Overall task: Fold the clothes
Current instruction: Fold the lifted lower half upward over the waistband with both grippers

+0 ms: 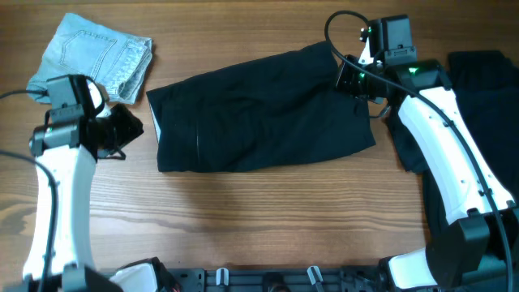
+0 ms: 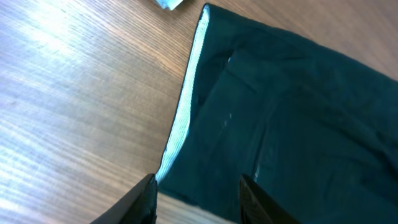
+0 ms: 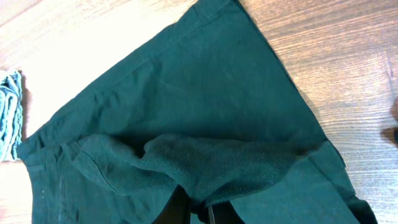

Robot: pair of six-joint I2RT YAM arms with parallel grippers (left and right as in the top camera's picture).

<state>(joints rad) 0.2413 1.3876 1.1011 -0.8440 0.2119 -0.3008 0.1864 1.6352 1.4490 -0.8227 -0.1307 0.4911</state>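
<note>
Black garment [image 1: 259, 113] mid-table, right gripper [image 3: 199, 208] pinched tight on its fabric.
The grip bunches a fold at the garment's 2 o'clock corner. The left gripper [image 2: 196, 202] hangs over its 9 o'clock edge, fingers parted and empty. The denim garment [image 1: 97, 53] lies at 10 o'clock.

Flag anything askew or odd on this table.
The black garment lies tilted across the table, and its end is bunched into a rumpled ridge where the right gripper pinches it. Nothing looks spilled or torn.
</note>
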